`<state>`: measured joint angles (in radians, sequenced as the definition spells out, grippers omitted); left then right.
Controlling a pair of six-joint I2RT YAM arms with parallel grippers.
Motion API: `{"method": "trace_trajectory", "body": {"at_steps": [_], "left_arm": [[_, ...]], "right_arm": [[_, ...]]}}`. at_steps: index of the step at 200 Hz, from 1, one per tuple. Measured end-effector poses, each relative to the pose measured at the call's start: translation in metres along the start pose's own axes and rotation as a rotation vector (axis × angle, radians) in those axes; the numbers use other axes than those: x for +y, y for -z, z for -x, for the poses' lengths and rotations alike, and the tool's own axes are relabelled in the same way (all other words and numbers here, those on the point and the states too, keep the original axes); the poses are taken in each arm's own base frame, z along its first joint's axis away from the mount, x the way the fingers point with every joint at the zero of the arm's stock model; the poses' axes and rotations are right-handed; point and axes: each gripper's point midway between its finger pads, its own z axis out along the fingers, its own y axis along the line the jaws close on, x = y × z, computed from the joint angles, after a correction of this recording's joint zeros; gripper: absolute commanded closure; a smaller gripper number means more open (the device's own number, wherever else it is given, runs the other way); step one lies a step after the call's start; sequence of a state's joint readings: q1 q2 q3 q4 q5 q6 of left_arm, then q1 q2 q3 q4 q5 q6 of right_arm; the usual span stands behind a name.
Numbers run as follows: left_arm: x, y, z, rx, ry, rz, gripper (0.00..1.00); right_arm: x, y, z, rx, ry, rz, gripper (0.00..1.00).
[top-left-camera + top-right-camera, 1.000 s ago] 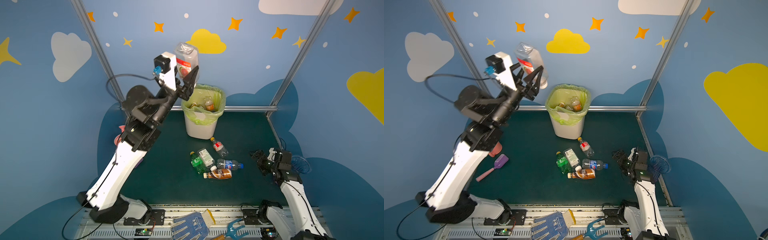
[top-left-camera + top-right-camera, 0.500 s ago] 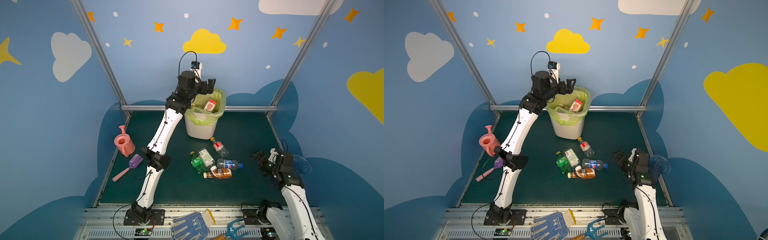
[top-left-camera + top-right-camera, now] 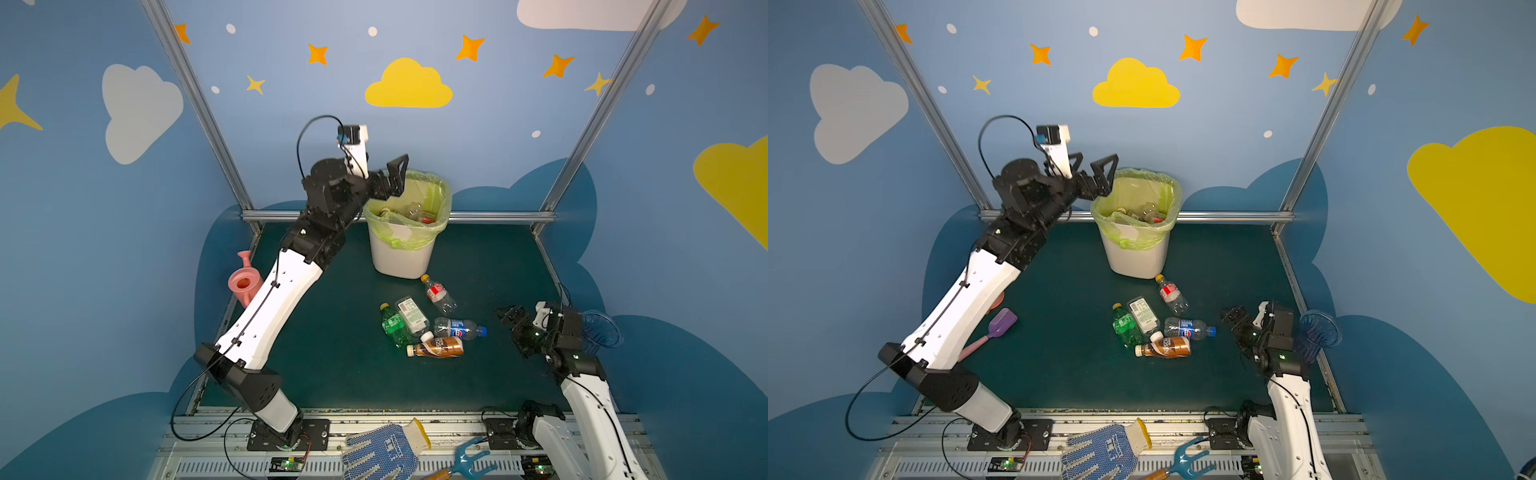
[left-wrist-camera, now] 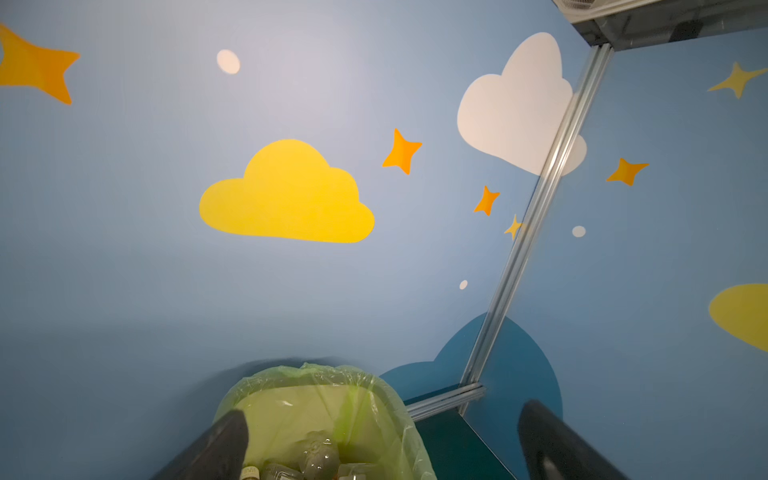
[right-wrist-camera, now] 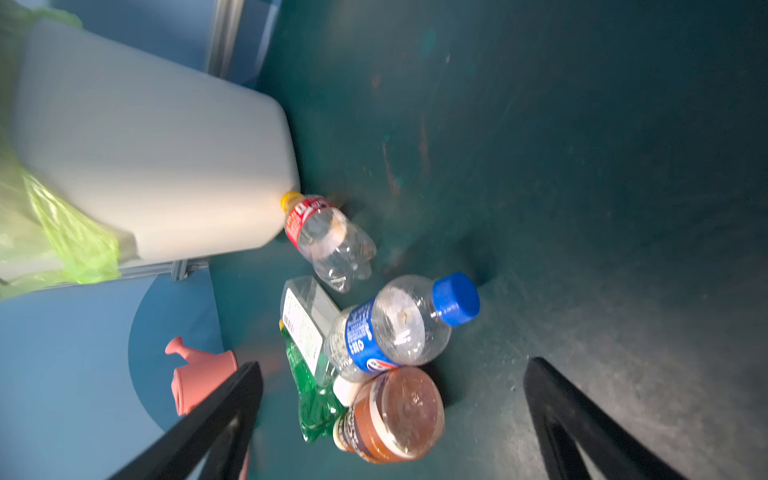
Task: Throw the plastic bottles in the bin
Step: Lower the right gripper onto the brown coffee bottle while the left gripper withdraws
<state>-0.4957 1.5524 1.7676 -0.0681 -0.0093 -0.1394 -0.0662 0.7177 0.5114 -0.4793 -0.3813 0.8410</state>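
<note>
Bottles: five lie clustered on our table, others already inside bin.
Left pincer: spread empty beside the rim, likely post-drop.
Right pincer: gaping, facing the cluster.

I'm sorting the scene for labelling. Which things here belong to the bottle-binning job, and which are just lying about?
Job:
bin
red-label bottle
green bottle
flat clear bottle
blue-cap bottle
brown bottle
bottles in the bin

Lying about:
watering can
purple scoop
glove
hand rake
</note>
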Motion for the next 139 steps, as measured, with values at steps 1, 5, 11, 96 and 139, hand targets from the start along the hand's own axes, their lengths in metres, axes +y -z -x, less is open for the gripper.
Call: {"method": "trace_trajectory", "body": {"at_steps": [1,5,11,96,139], "left_arm": [[0.001,0.000,-0.003,0.005,0.000,0.002,0.00],[0.007,0.002,-0.019,0.030,0.003,0.020,0.00],[0.018,0.007,-0.044,0.073,0.007,0.050,0.00],[0.099,0.131,-0.209,0.303,0.220,0.342,0.00],[0.125,0.167,-0.289,0.460,0.351,0.486,0.00]], "right_arm": [[0.000,0.000,-0.001,0.003,0.000,0.000,0.02],[0.000,-0.001,-0.005,0.014,-0.005,-0.001,0.02],[0.000,-0.003,-0.011,0.031,-0.006,-0.001,0.02],[-0.002,-0.024,-0.095,0.216,-0.013,-0.064,0.03],[-0.005,-0.038,-0.132,0.267,0.015,-0.147,0.04]]}}
